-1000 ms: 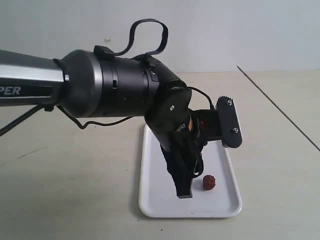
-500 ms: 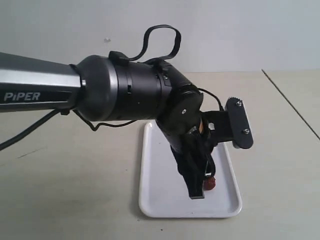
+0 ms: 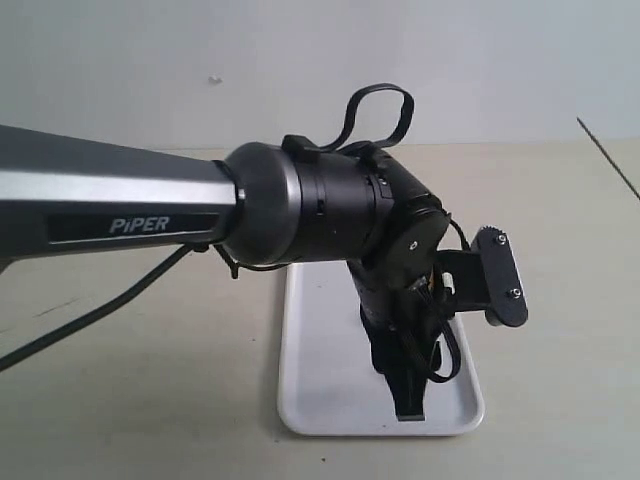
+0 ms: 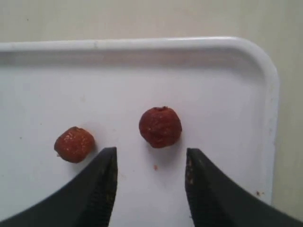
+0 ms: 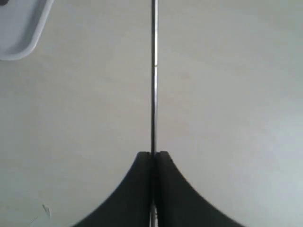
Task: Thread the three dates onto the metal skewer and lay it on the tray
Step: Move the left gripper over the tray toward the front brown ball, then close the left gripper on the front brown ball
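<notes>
Two dark reddish-brown dates lie on the white tray [image 4: 227, 85] in the left wrist view. One date [image 4: 160, 126] sits just ahead of the gap between the jaws, and the other date [image 4: 74, 144] lies beside one black finger. My left gripper [image 4: 150, 165] is open and holds nothing. In the exterior view my left gripper [image 3: 408, 400] points down at the tray [image 3: 320, 370] near its front right corner and hides the dates. My right gripper [image 5: 154, 155] is shut on the thin metal skewer [image 5: 154, 75], which runs straight out over the beige table.
A corner of the tray [image 5: 19, 28] shows at the edge of the right wrist view. The big black left arm [image 3: 300, 205] reaches across the exterior view. The skewer crosses the table at the far right.
The left arm has swung to the right over the tray. The date seen beside its finger a second ago is now hidden behind the gripper.
</notes>
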`<act>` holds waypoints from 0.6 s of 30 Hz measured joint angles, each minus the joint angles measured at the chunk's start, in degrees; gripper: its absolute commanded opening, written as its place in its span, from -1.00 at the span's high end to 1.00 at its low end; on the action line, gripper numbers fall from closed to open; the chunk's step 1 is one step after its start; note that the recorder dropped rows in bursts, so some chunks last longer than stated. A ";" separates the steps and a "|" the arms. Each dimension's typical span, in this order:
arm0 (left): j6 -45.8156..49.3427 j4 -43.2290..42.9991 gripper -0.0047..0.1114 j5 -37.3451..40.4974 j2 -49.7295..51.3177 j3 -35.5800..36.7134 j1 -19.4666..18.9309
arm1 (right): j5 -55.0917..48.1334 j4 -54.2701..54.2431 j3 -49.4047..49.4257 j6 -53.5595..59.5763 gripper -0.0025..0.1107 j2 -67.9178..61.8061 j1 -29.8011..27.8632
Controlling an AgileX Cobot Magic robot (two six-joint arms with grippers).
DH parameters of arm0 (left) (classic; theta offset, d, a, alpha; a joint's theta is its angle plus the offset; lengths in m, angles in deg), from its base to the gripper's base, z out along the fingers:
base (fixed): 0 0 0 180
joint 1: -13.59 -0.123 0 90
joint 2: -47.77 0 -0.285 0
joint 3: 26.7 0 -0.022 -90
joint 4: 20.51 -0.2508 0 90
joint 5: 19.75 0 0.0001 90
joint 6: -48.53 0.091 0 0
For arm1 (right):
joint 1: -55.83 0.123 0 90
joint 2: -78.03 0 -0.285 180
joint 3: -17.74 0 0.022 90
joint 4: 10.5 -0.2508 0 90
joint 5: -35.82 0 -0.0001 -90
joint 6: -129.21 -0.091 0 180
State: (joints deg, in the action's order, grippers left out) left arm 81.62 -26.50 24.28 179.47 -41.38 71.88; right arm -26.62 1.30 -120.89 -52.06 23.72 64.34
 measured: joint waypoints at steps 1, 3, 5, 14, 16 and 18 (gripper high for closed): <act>0.37 0.16 0.13 -0.11 0.00 0.02 0.00 | 0.11 0.02 0.00 -0.01 0.96 0.00 0.00; 0.79 0.28 0.13 -0.22 0.13 -0.02 0.00 | 0.44 0.12 0.00 -0.13 0.96 0.00 0.00; 0.93 0.74 0.13 -0.22 0.37 -0.02 0.00 | 0.58 0.12 0.00 -0.23 0.96 0.00 0.00; 1.27 2.43 0.13 -0.49 1.73 -0.02 0.00 | 1.20 0.36 0.00 -0.23 0.96 0.00 0.00; 1.35 3.21 0.13 -0.49 2.46 -0.21 0.00 | 1.31 0.36 0.00 -0.23 0.96 0.00 0.00; 1.40 3.64 0.13 -0.58 3.11 -0.24 0.00 | 1.42 0.36 0.00 -0.23 0.96 0.00 0.00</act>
State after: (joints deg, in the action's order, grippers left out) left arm 83.01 -22.86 23.69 182.59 -41.62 71.88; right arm -25.20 1.66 -120.89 -52.30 23.72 64.34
